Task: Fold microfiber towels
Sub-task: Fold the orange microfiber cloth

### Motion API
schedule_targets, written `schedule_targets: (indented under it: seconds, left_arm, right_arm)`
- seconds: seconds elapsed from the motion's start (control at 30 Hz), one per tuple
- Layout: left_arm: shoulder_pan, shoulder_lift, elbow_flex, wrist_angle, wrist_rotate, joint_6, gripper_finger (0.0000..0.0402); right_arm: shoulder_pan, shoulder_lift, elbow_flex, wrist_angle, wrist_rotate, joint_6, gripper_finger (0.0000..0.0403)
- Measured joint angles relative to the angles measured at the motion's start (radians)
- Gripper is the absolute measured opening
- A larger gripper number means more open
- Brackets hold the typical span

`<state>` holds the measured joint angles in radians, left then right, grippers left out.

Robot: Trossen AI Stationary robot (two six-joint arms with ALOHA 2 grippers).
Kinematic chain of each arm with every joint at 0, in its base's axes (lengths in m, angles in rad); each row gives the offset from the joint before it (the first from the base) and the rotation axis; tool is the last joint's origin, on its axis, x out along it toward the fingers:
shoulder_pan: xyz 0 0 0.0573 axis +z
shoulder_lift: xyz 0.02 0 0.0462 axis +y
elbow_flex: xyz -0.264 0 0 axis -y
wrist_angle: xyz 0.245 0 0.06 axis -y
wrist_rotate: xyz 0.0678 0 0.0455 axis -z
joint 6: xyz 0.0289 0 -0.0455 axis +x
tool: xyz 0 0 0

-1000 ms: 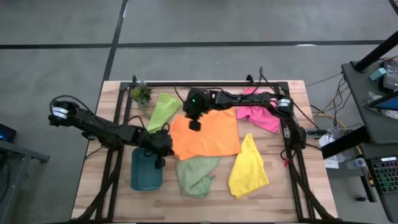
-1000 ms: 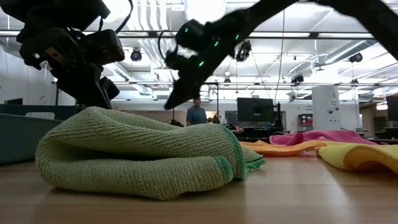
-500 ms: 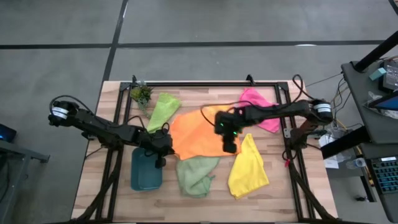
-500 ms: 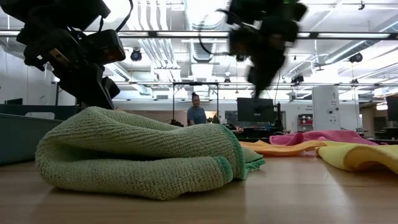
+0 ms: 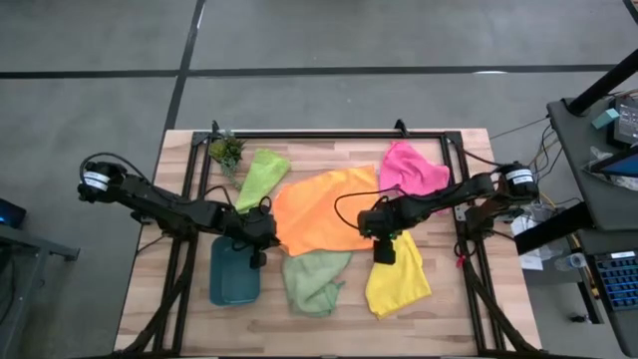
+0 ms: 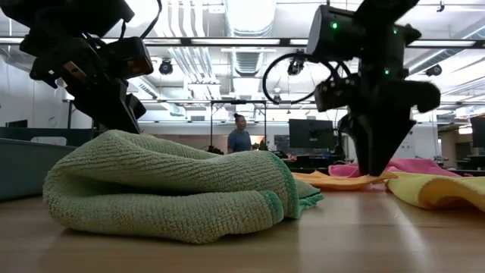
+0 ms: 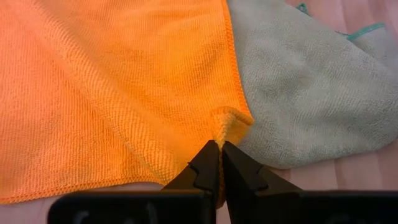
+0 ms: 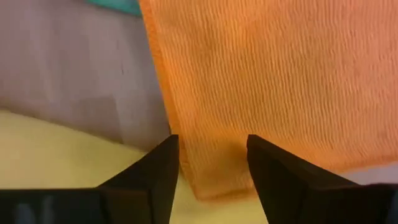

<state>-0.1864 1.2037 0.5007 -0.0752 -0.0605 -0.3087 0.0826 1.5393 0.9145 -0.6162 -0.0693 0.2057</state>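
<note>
Spread wide at the middle of the table (image 5: 449, 299): orange towel (image 5: 324, 209), its near corners each met by a claw. Pinched at the corner by the sage towel (image 5: 314, 279), in the closed left claw (image 7: 220, 163). Straddled at the other near corner, above the yellow towel (image 5: 399, 274), by the parted fingers of the right claw (image 8: 210, 163), gripping nothing. Farther back: pink towel (image 5: 411, 170) by the right arm, lime towel (image 5: 259, 175) beside a potted plant (image 5: 226, 152). Below the left claw: teal tray (image 5: 234, 279).
</note>
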Motion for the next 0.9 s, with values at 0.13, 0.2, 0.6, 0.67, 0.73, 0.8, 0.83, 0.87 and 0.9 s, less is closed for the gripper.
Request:
schedule_targets:
  seconds: [0.13,0.2,0.6,0.67,0.73,0.8,0.83,0.87,0.9]
  left_arm:
    - [0.000,0.000,0.000,0.001,-0.001,-0.001,0.0000]
    - [0.000,0.000,0.000,-0.001,-0.001,-0.001,0.0000]
    - [0.001,-0.012,-0.001,-0.007,-0.038,-0.001,0.0000]
    - [0.001,-0.027,-0.001,-0.013,-0.030,-0.011,0.0000]
    - [0.001,-0.049,-0.001,-0.023,-0.020,-0.026,0.0000]
    - [0.001,-0.078,0.005,-0.041,-0.017,-0.026,0.0000]
    - [0.001,-0.091,0.007,-0.041,-0.016,-0.026,0.0000]
    - [0.001,-0.105,0.009,-0.041,-0.016,-0.026,0.0000]
    - [0.001,-0.120,0.009,-0.042,-0.016,-0.023,0.0000]
  right_arm:
    - [0.001,0.015,-0.040,0.078,-0.006,-0.019,0.0171]
    - [0.001,0.022,-0.058,0.101,-0.006,-0.021,0.0156]
    - [0.000,-0.025,-0.099,0.106,-0.001,-0.047,0.0013]
    - [-0.002,-0.064,-0.100,0.072,0.006,-0.049,0.0010]
    - [-0.001,-0.107,-0.084,0.024,0.002,-0.047,0.0009]
    - [0.001,-0.147,-0.074,-0.032,-0.002,-0.040,0.0009]
    - [0.000,-0.165,-0.071,-0.045,-0.002,-0.037,0.0009]
    - [0.000,-0.183,-0.068,-0.046,-0.002,-0.034,0.0009]
    - [0.000,-0.203,-0.063,-0.046,-0.002,-0.033,0.0009]
